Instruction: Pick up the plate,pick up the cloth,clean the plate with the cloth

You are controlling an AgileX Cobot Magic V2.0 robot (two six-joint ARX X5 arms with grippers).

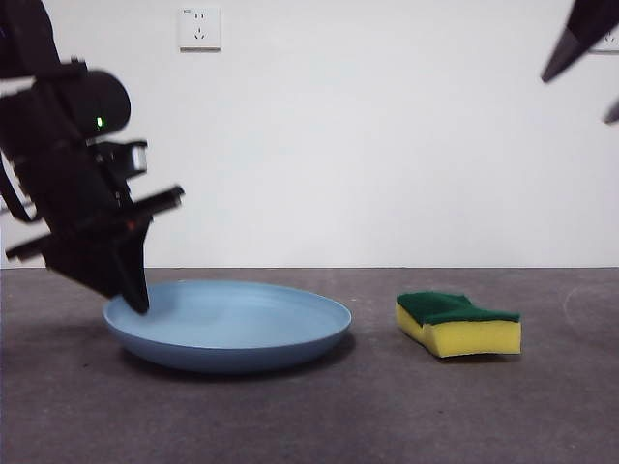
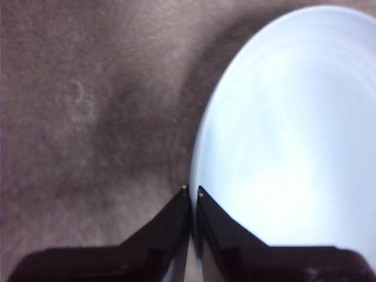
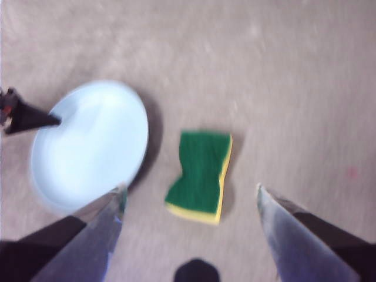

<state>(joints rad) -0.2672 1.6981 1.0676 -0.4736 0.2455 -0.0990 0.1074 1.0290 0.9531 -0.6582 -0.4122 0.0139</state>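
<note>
The light blue plate (image 1: 232, 324) lies on the dark table, left of centre. My left gripper (image 1: 135, 300) comes down steeply at the plate's left rim. In the left wrist view its jaws (image 2: 192, 189) are pinched together on the rim of the plate (image 2: 282, 129). The cloth is a yellow sponge with a green top (image 1: 459, 324), lying apart from the plate on its right. My right gripper (image 3: 189, 188) is open and empty, high above the sponge (image 3: 202, 173), with the plate (image 3: 88, 147) beside it. In the front view it shows only as black tips (image 1: 580, 48).
A white wall with a socket (image 1: 199, 28) stands behind the table. The grey table surface (image 1: 387, 416) runs in front of the plate and sponge. The left gripper's tip (image 3: 35, 120) also shows in the right wrist view at the plate's edge.
</note>
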